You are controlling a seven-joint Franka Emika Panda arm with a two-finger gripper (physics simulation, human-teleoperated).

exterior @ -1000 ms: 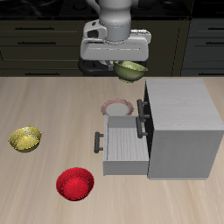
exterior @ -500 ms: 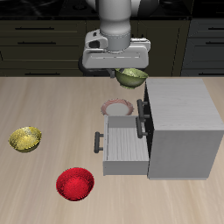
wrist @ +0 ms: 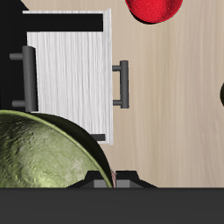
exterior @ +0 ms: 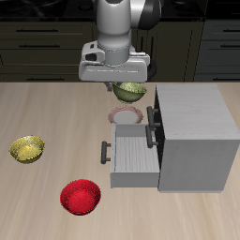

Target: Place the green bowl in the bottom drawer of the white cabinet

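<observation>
On the table, a yellow bowl sits toward the left, with a red bowl nearer the front edge. The hand hangs in the air pinching the green bowl by its rim, above a pinkish plate. The bottom drawer stands pulled out of the white cabinet.

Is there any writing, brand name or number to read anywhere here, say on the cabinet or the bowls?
None: no text, number or sign shows on the white cabinet, its bottom drawer, the green bowl, the red bowl, the yellow bowl or the gripper.
</observation>
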